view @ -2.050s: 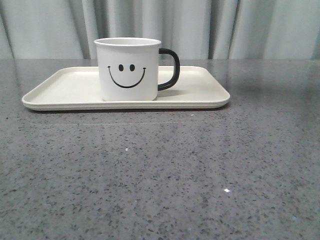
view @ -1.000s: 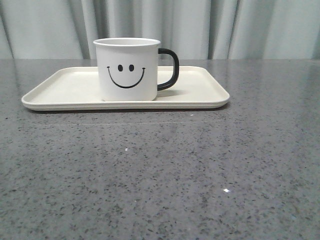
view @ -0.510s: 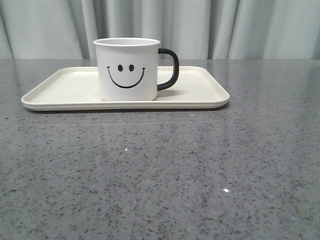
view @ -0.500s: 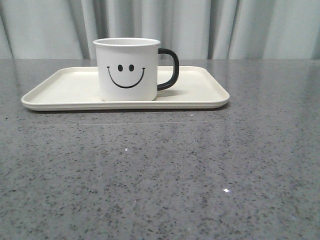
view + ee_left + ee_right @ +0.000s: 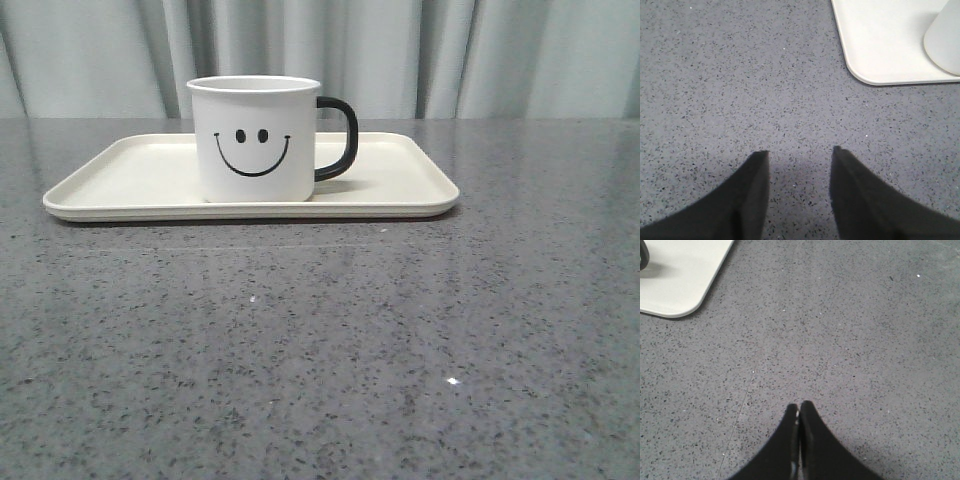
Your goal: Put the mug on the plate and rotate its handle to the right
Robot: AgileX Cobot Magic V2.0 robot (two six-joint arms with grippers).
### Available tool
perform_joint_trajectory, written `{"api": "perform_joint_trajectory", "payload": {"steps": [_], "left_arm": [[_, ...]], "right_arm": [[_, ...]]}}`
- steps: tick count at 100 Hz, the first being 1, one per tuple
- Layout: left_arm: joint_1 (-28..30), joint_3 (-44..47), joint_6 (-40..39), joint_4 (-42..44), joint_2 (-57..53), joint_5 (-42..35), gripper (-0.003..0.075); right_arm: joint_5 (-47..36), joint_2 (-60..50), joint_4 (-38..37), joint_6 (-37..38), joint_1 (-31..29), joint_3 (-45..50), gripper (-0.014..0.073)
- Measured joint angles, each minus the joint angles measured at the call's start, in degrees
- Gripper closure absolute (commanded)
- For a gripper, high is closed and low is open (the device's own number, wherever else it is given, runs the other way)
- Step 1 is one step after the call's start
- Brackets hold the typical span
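The white mug (image 5: 255, 138) with the black smiley face stands upright on the cream plate (image 5: 120, 185), near its middle. Its black handle (image 5: 340, 137) points to the right. No gripper shows in the front view. In the left wrist view my left gripper (image 5: 800, 151) is open and empty over bare table; a corner of the plate (image 5: 880, 45) and the mug's side (image 5: 945, 40) lie far from it. In the right wrist view my right gripper (image 5: 799, 405) is shut and empty over bare table, with a plate corner (image 5: 680, 275) and a bit of the handle (image 5: 643, 252) far off.
The table (image 5: 320, 350) is grey speckled stone. Pale curtains (image 5: 450, 55) hang behind its far edge.
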Motion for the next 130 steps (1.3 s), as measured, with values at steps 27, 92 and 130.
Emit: {"api": "perform_joint_trajectory", "payload": {"steps": [27,92,130], "left_arm": [[0.00,0.00,0.00,0.00,0.00,0.00,0.0740],[0.00,0.00,0.00,0.00,0.00,0.00,0.0740],[0.00,0.81,0.00,0.59,-0.42,-1.85,0.0740]], "right_arm": [[0.49,0.00,0.00,0.00,0.00,0.00,0.0660],[0.94,0.00,0.00,0.11,0.00,0.00,0.0660],[0.94,-0.10,0.00,0.11,0.00,0.00,0.0660]]}}
